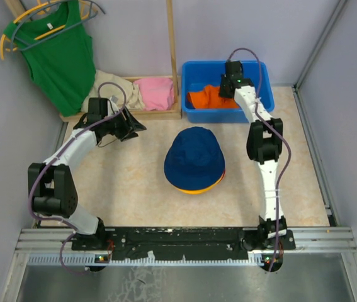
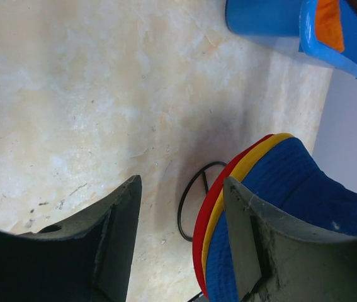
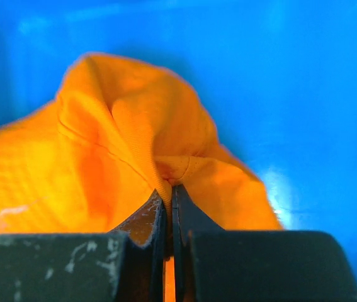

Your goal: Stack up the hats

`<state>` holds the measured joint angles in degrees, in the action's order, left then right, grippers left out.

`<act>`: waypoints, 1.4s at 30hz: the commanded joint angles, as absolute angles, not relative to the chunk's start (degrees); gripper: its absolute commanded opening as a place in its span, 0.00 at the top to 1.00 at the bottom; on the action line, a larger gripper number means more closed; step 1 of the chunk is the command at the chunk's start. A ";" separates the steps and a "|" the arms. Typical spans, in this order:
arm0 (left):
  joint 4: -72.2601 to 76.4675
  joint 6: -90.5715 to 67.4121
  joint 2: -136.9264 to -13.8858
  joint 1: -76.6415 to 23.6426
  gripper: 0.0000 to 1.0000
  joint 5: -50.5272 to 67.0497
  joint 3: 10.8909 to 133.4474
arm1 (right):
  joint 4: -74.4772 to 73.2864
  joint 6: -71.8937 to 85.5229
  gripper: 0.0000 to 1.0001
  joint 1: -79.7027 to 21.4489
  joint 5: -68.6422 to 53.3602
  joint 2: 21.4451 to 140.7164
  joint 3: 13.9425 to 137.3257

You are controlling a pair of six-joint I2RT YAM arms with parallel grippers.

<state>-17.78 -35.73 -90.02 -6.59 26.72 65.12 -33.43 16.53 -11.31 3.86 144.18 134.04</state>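
Standing by the rig, I could see that most of the job was done. The navy hat (image 1: 194, 157) sat on top of a pile in the middle of the table (image 1: 121, 182), with the yellow-orange hat (image 1: 197, 190) showing its brim underneath. The red hat (image 2: 204, 220) was at the very bottom (only the left wrist view caught that red edge). By my reckoning one hat was left: the bright orange hat (image 3: 102, 157) lay crumpled in the blue bin (image 1: 263, 100) at the back, just right of centre. The right tool (image 3: 169, 189) was down in that bin, pinched tight on a raised fold of the orange cloth. The left tool (image 2: 182, 182) hung near the pile on its left, jaws apart and nothing between them. What remained, I judged, was lifting that last hat out and setting it on the navy crown.
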 commanded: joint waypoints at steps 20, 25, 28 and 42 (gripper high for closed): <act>-12.26 -34.45 -89.22 -6.09 0.40 33.62 64.35 | -11.72 9.41 1.00 -11.77 9.09 105.83 99.25; -11.98 -34.69 -89.12 -6.06 0.40 34.89 65.71 | -16.29 15.30 1.00 -11.77 6.86 106.26 108.22; -11.95 -34.71 -88.99 -6.06 0.40 35.48 66.49 | -18.68 18.72 1.00 -11.71 4.85 106.84 114.82; -9.19 -37.27 -85.21 -5.54 0.39 38.28 64.60 | -35.95 39.33 1.00 -11.81 -11.18 110.20 138.73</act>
